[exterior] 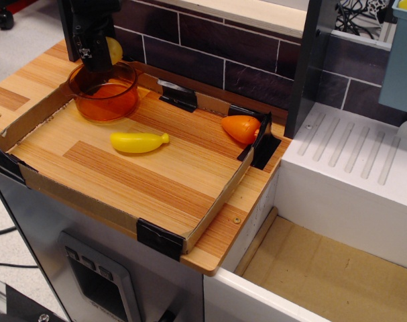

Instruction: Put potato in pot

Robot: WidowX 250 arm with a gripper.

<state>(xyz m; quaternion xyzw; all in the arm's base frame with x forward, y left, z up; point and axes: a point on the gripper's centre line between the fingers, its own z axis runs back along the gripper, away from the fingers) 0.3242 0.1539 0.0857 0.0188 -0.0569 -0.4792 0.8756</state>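
Hovering over one pot (104,90): one potato (113,49)

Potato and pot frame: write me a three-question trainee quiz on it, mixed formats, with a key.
1. True or false: the potato lies inside the pot.
2. Which piece lies nearest the pot? A. yellow banana-like piece B. orange pointed piece
3. Fill in: the gripper holds the potato ___ the pot.

Key: 1 false; 2 A; 3 above.

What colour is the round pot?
See-through orange pot, clearest in this observation.image view.
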